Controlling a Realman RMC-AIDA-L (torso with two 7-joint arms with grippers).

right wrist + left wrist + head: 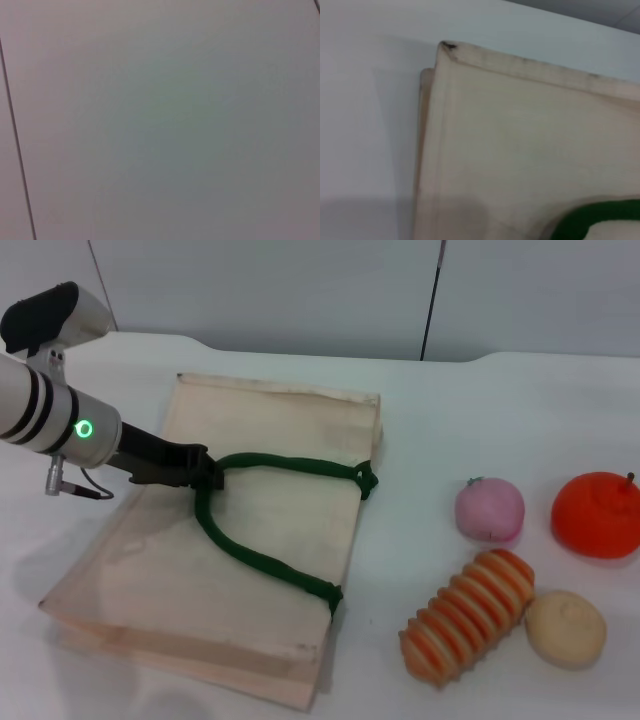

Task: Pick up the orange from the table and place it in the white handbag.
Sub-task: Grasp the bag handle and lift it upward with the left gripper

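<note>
Left hand (200, 472): closing on the dark green rope handle (262, 558) of the white handbag (270, 520), dark fingers pinching it at the loop's 9 o'clock end.
Orange (597, 514): sitting on the counter (480, 410) well apart from that hand, at its 3 o'clock, just beside a pink round fruit (489, 509).
Right hand: not appearing in any view; its wrist camera is showing only a plain grey surface.
Left wrist view: showing the bag's stitched corner (449, 50) and fabric weave up close.
Shapes: a ridged striped oblong (468, 613) and a beige round fruit (565, 628) lying nearby.

Left arm (45, 415): white casing w/ black bands, lit green ring, black camera housing, thin cable, black left gripper (195, 470).
</note>
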